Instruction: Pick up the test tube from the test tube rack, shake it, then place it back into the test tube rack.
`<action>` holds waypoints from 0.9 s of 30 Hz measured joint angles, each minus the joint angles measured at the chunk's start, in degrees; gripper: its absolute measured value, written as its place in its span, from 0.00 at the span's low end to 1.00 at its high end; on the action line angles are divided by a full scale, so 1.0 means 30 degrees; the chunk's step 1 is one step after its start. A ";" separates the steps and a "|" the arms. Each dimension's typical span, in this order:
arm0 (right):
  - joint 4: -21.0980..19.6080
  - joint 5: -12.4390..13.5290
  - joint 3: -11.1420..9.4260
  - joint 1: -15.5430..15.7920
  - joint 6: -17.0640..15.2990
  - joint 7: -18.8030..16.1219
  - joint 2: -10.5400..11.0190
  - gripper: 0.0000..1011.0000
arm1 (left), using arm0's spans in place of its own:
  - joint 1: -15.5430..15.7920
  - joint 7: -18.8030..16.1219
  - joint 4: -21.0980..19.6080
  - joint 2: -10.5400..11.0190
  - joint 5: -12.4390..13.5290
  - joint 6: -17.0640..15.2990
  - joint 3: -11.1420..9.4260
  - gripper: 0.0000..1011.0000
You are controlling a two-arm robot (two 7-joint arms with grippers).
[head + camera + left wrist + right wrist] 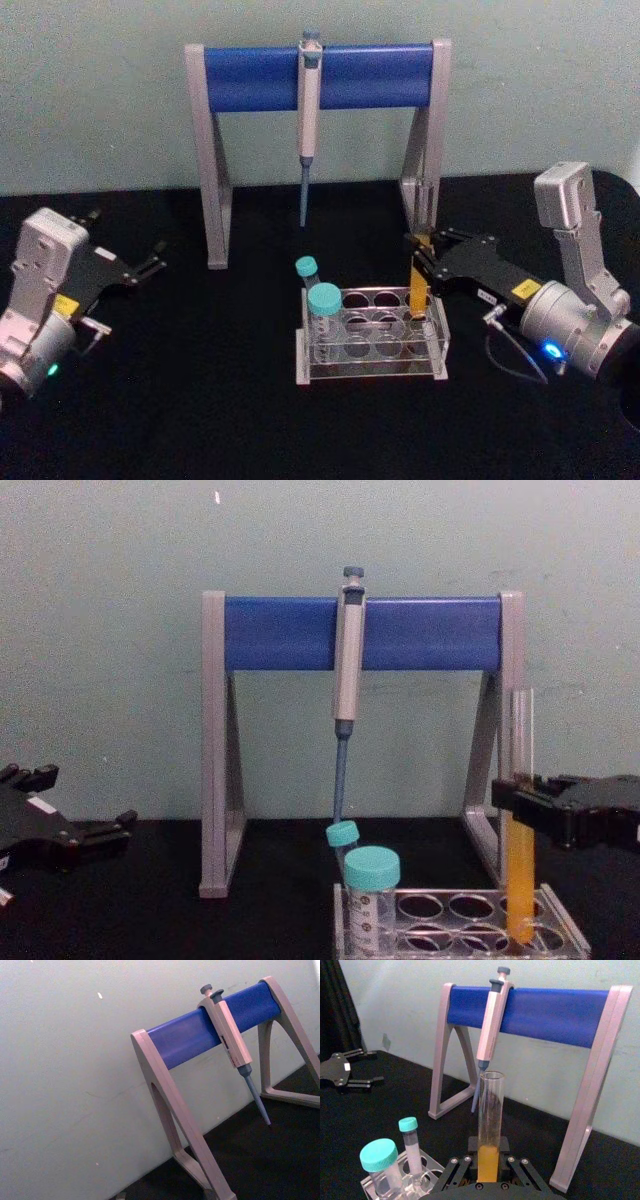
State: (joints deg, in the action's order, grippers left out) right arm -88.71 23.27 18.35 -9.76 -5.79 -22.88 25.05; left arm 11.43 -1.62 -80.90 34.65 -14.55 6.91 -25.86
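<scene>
test tube [418,292]: one, clamped in right end effector [424,263]

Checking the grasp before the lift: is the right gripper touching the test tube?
Touching. The right wrist view shows the right gripper with its fingers closed against both sides of the test tube, leaving no gap; the chest view agrees.

The tall slim clear glass test tube [491,1105] is gleaming smooth and glossy, and so is the low clear plastic test tube rack [440,345]. The flat black worktop [200,400] is looking matt. The tall pipette stand with grey legs and blue bar [285,632] is showing a smooth, satin plastic finish. The black right gripper [418,262] is looking matt, and the silver wrist housing [562,318] behind it is shining like metal.
</scene>
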 joint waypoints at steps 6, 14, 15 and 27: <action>-0.0121 0.0064 0.0015 -0.0154 0.0266 -0.0150 0.0113 0.23 | 0.0000 0.0000 0.0000 0.0000 0.0000 0.0001 0.0000 0.99; -0.0608 0.0062 0.0006 -0.0138 0.0568 -0.0200 0.0309 0.23 | 0.0000 0.0000 0.0000 0.0000 0.0000 0.0000 0.0001 0.99; -0.0651 0.0061 -0.0002 -0.0117 0.0599 -0.0201 0.0328 0.23 | 0.0000 -0.0001 0.0000 0.0000 0.0000 0.0001 0.0000 0.99; -0.1738 -0.0348 -0.0384 0.0789 0.2158 0.0011 0.0565 0.23 | 0.0001 0.0000 0.0000 0.0000 -0.0001 0.0001 0.0000 0.99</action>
State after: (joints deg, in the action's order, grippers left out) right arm -93.93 22.23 17.20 -7.40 0.69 -22.85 26.75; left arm 11.43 -1.62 -80.90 34.65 -14.55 6.91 -25.86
